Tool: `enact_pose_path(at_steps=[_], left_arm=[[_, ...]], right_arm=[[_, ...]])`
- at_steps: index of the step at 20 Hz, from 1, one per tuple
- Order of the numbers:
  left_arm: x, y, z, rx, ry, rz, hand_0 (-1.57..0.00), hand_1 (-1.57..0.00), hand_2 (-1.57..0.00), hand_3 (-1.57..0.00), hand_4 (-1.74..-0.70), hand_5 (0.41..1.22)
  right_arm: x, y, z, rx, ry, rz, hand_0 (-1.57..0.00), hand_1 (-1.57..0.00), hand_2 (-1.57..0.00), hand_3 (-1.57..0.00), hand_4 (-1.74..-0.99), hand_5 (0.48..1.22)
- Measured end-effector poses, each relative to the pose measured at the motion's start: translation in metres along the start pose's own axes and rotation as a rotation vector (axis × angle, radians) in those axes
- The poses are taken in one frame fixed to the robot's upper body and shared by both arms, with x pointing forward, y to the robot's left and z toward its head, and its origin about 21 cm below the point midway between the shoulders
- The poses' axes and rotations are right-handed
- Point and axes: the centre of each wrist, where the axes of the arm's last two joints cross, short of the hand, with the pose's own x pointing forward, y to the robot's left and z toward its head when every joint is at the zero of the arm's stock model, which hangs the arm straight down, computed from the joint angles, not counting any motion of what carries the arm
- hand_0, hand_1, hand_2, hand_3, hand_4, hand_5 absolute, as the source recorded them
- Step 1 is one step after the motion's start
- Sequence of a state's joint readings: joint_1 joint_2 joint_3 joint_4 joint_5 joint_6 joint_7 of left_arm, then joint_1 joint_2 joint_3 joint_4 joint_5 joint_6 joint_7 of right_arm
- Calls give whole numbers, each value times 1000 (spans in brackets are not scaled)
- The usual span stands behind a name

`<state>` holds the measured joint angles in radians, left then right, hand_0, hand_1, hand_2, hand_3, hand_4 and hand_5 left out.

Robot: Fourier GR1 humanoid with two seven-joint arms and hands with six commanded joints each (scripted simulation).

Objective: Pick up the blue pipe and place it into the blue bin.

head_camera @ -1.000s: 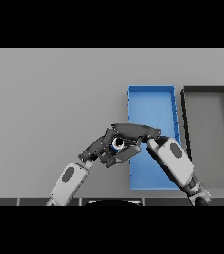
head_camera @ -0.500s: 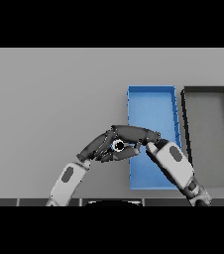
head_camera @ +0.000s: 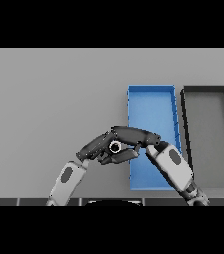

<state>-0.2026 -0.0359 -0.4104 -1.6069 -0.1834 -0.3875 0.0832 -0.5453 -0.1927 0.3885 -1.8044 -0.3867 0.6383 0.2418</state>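
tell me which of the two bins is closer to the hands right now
The blue bin, left of the dark grey bin. The right hand reaches across the blue bin's left wall, meeting the left hand; the dark grey bin lies farther right, untouched.

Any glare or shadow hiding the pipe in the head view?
Head view: flat, even light, no glare. The pipe shows only as a small ring end between the left hand and right hand; the dark hands hide it, not shadow. The blue bin is evenly lit.

Left arm (head_camera: 67,177): white rounded shell, grey oval patch, dark wrist. Right arm (head_camera: 176,166): same white shell, grey oval patch. Left hand (head_camera: 98,147), right hand (head_camera: 134,136): dark grey, slim fingers.
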Motion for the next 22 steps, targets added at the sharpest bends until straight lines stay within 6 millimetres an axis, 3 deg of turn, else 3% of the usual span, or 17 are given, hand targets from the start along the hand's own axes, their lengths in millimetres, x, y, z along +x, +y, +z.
enact_pose_path(at_steps=[2,5,8,12,17,19,22], left_arm=[[0,1,1,15,2,26,-100,-91,-88,-79,-969,603],[-6,-1,6,20,-1,28,-50,-46,-45,-40,-947,513],[-6,-3,1,21,-2,21,-25,-23,-22,-20,-922,482],[-10,-4,2,14,42,18,-10,-9,-9,-8,-908,456],[-10,-4,6,-1,46,27,-3,-2,-2,-2,-905,435],[-3,0,0,12,74,15,-1,-1,-1,-1,-902,432],[-6,0,6,5,71,7,0,0,0,0,-890,425]], right_arm=[[0,0,-3,-2,3,-2,-1570,-1570,-1570,-1569,-1740,1219],[-2,1,-5,-6,14,-44,-1570,-1570,-1570,-1570,-1741,1220],[5,-9,-2,-13,-5,-117,-1571,-1571,-1571,-1570,-1741,1221],[36,-26,-6,-33,-72,-197,-1571,-1571,-1571,-1571,-1741,1221],[89,-76,-12,-37,-220,-224,-1571,-1571,-1571,-1571,-1741,1221],[105,-101,-9,-165,-250,-190,-1571,-1571,-1571,-1571,-1741,1221],[114,-130,1,-322,-210,-130,-1571,-1571,-1571,-1571,-1741,1221]])
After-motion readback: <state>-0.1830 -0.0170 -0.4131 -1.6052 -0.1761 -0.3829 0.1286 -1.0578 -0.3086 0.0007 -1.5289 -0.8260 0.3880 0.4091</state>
